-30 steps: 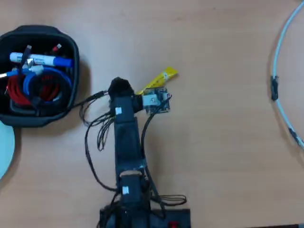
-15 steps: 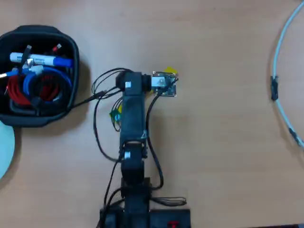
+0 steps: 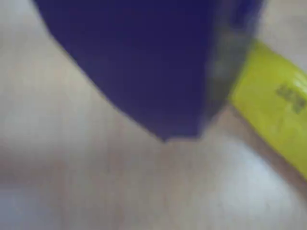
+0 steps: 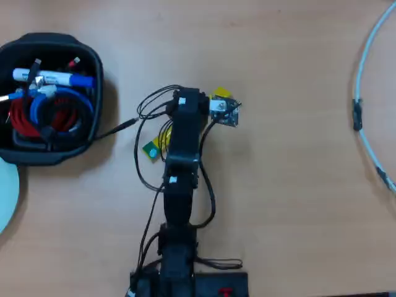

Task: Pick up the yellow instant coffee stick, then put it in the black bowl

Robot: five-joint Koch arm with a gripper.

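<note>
Jaw condition cannot be determined: in the wrist view a single dark blue, blurred jaw tip of the gripper (image 3: 180,134) fills the upper frame, with no second tip visible, and in the overhead view the black arm (image 4: 182,161) hides the jaws entirely. In the wrist view the tip hangs over the pale wooden table (image 3: 96,191), with the long, flat yellow foil coffee stick (image 3: 273,115) lying just to its right, small dark print visible on the foil; whether tip and foil touch cannot be told. In the overhead view the same stick (image 4: 150,150) lies flat on the table, slanting from its green end at the arm's left to a yellow end showing at the upper right beside the small circuit board camera module (image 4: 225,113); its middle is covered by the arm. The squarish black plastic bowl with rounded corners (image 4: 93,55) stands at the upper left of the overhead view, well apart from the stick. It holds a white-and-blue marker pen (image 4: 52,78) and coiled red and blue cables (image 4: 43,114). A pale round plate (image 4: 7,195) touches the frame's left edge below the bowl. A pale curved tube (image 4: 371,74) arcs along the right edge.
</note>
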